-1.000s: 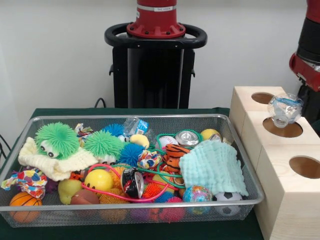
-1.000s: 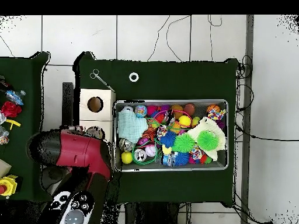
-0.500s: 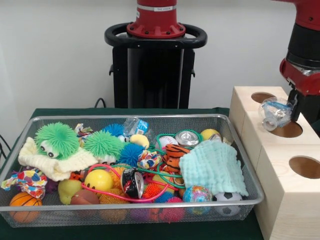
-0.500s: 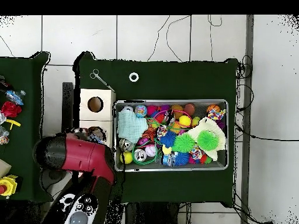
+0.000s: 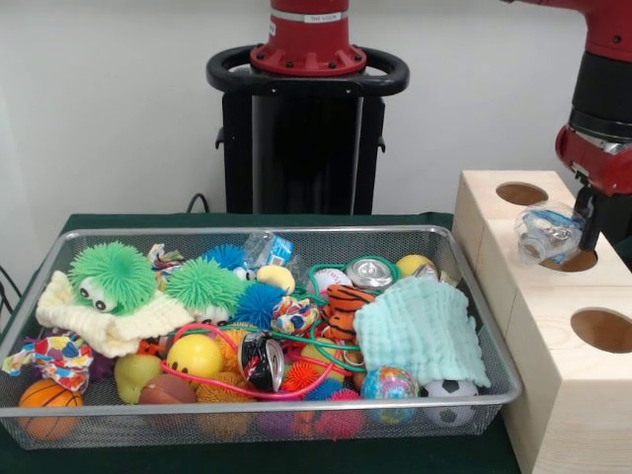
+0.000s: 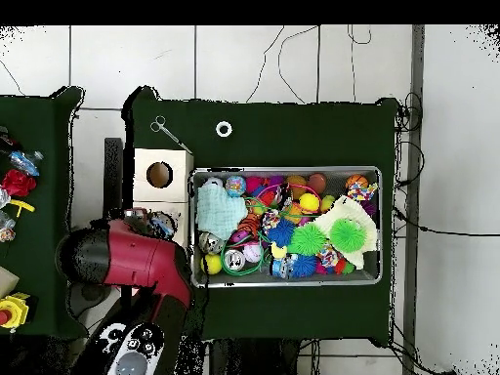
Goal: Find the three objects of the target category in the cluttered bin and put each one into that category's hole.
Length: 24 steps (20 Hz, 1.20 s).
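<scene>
Pincer (image 5: 583, 229) clamps crumpled clear plastic bottle (image 5: 548, 233) | over round hole (image 5: 571, 259) | pale wooden box (image 5: 573, 375)

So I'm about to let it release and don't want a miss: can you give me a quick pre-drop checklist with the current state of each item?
1. Crushed plastic bottle held at the gripper: ok, it hangs beside the arm's tip.
2. Bottle over the middle hole of the wooden box: ok, though it sits toward the hole's left rim.
3. Hole unobstructed: ok, only the bottle is near it.
4. Bottle low enough to drop cleanly: cannot tell.
5. Finger opening clearance: cannot tell.
6. More bottles left in the wire bin: ok, one clear bottle lies at the back.
</scene>
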{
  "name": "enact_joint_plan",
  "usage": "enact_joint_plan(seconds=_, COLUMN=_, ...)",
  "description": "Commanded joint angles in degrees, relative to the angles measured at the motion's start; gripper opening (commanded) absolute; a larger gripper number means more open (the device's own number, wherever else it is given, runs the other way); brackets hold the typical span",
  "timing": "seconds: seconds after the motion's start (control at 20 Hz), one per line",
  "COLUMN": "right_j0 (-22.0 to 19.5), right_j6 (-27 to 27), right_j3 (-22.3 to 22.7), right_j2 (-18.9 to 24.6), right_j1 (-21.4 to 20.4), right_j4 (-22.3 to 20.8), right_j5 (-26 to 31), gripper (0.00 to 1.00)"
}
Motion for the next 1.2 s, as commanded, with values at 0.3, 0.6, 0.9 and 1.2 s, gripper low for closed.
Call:
enact_joint_plan(seconds=0.3, right_j0=-2.64, right_j6=6.66, right_j3=5.97, right_j2=3.83, right_j1=3.96, right_j4=0.02, right_j5=-2.86, gripper=0.00)
enact_joint_plan(seconds=0.6, right_j0=-1.59, right_j6=7.87, right_j3=3.85, right_j2=2.46, right_j1=5.46, right_j4=-0.21, right_j5=-0.47, gripper=1.00)
enact_joint_plan(seconds=0.9, right_j0=-0.48, right_j6=10.64, right_j3=1.04, right_j2=0.52, right_j1=6.12, right_j4=0.64, right_j5=3.10, gripper=1.00)
enact_joint_plan(seconds=1.2, right_j0=0.46, right_j6=12.71, right_j3=-1.45, right_j2=-0.95, right_j1=6.37, right_j4=1.30, right_j5=6.87, gripper=1.00)
